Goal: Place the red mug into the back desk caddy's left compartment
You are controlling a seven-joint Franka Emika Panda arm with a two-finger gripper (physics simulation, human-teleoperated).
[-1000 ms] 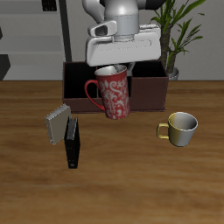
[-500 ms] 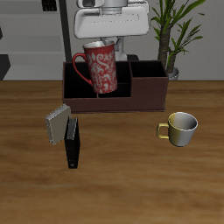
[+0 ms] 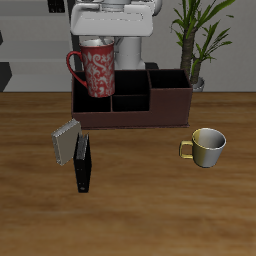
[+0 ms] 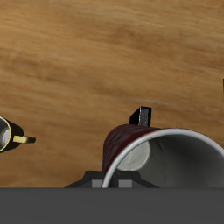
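My gripper (image 3: pixel 100 41) is shut on the rim of the red mug (image 3: pixel 97 70) and holds it upright in the air. The mug hangs just above the back desk caddy (image 3: pixel 140 118), over its left compartment (image 3: pixel 91 104), the tall black-lined section at one end. The mug's bottom is about level with the caddy's rim and its handle points outward past the caddy's end. In the wrist view the mug's red wall (image 4: pixel 121 145) and grey-white rim (image 4: pixel 166 138) fill the near field. My fingertips are hidden there.
A yellowish-gold mug (image 3: pixel 207 146) stands nearer the front, also in the wrist view (image 4: pixel 7 133). A grey checked box (image 3: pixel 66 141) and a black box (image 3: pixel 82 166) stand before the caddy. A potted plant (image 3: pixel 196 40) stands behind the caddy's other end.
My gripper has lifted the red mug from in front of the caddy and carried it back and sideways, to above the caddy's end section.
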